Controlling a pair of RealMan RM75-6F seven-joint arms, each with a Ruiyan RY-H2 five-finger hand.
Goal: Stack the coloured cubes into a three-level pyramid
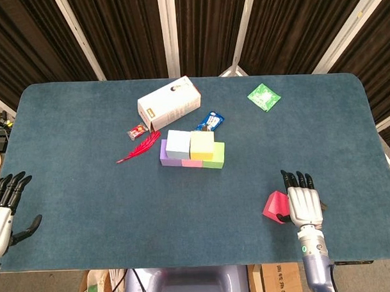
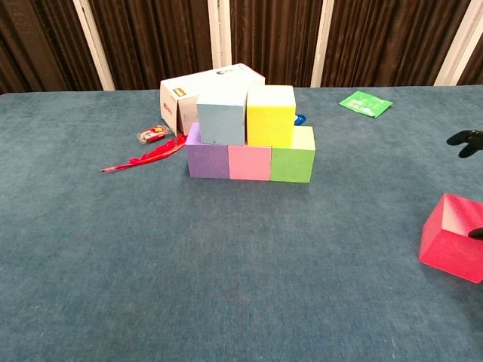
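Observation:
A purple cube [image 2: 207, 161], a pink cube [image 2: 250, 163] and a green cube [image 2: 293, 162] stand in a row at the table's middle. On top of them sit a light blue cube [image 2: 221, 118] and a yellow cube [image 2: 270, 115], side by side. A red cube [image 1: 273, 206] lies alone near the front right, turned at an angle, also visible as the red cube [image 2: 453, 237]. My right hand [image 1: 304, 203] lies just right of it, fingers straight, thumb at the cube's side, gripping nothing. My left hand [image 1: 5, 204] hangs at the front left edge with its fingers spread and nothing in it.
Behind the stack lie a white carton [image 1: 169, 102], a blue packet [image 1: 210, 121], a red feather [image 1: 139, 150] and a small red sweet [image 1: 137, 130]. A green sachet [image 1: 264, 96] lies at the back right. The blue table cloth [image 1: 120, 206] covers the table.

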